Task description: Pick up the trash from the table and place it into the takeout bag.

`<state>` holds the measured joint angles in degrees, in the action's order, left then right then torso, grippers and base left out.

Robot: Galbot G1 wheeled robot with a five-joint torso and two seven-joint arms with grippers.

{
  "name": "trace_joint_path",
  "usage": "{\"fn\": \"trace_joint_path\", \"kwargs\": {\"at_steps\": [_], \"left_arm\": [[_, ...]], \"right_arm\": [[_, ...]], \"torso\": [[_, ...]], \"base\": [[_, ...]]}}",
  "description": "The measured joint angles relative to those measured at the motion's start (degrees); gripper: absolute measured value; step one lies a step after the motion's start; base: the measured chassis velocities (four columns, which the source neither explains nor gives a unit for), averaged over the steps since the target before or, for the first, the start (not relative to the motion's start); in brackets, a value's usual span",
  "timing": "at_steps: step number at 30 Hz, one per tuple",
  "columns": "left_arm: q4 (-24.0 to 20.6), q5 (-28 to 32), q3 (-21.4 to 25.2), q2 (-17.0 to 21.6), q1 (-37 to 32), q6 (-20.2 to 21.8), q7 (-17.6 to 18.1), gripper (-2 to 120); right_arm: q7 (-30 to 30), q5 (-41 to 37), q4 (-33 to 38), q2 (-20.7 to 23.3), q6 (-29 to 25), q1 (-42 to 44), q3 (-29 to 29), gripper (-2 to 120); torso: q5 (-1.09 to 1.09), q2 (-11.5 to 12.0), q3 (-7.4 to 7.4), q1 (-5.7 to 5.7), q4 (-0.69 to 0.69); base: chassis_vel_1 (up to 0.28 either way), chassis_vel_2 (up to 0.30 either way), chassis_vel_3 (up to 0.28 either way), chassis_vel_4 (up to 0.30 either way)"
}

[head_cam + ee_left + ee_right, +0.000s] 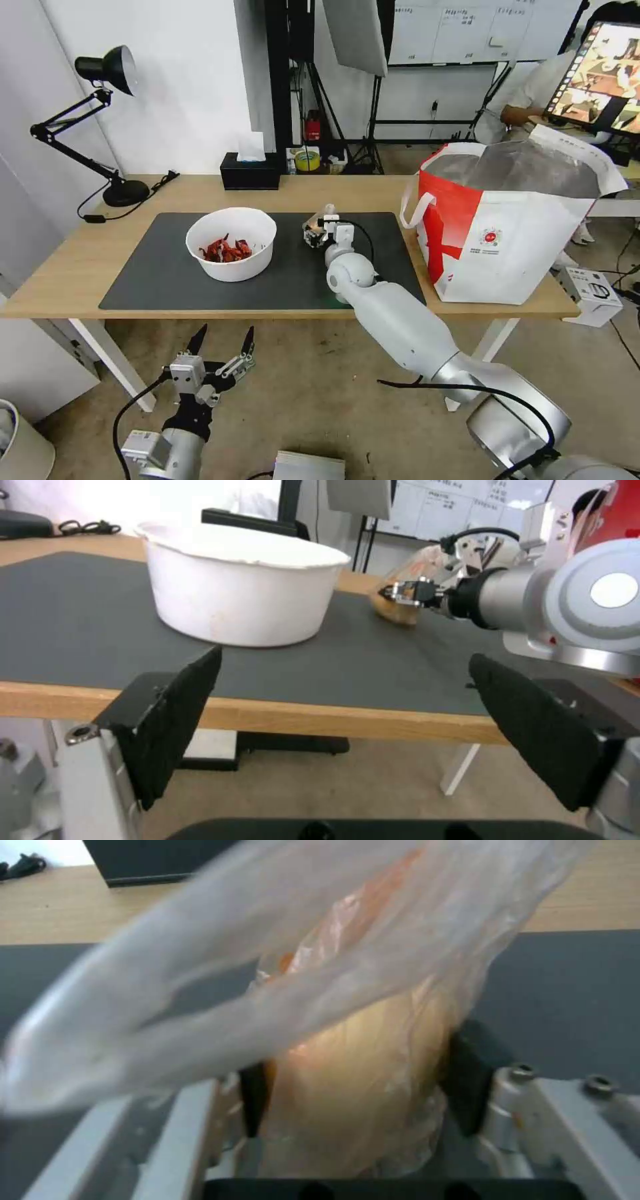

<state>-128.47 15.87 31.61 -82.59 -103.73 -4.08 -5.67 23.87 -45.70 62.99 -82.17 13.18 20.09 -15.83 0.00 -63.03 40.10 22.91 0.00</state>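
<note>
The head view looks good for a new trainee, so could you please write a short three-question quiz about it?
1. True or false: the right tool is closing on the small clear bag of orange-brown food.
2. Which is nearer the takeout bag: A, the white bowl of red shells, or B, the small clear bag?
3. Fill in: the left tool hangs open below the ____ edge.

Key: 1 true; 2 B; 3 table.

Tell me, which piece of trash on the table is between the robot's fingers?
The small clear bag of orange-brown food. The right hand has its pads on both sides of it, on the dark mat. The white bowl of red shells sits apart, untouched.
</note>
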Motion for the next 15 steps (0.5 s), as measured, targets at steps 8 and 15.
{"fn": "trace_joint_path", "kwargs": {"at_steps": [8,15], "left_arm": [[0.2,-0.1,-0.2,0.1,-0.1,0.0,-0.1,100],[-0.1,-0.2,-0.4,0.4,-0.3,0.0,-0.1,100]], "right_arm": [[0.0,-0.3,1.0,1.2,0.0,0.4,-0.1,18],[0.5,-0.4,4.4,3.4,-0.3,1.2,-0.2,6]], "torso": [[0.00,0.0,0.00,0.00,0.00],[0.00,0.0,0.00,0.00,0.00]], "base": [[0.000,0.000,0.000,0.000],[0.000,0.000,0.000,0.000]]}}
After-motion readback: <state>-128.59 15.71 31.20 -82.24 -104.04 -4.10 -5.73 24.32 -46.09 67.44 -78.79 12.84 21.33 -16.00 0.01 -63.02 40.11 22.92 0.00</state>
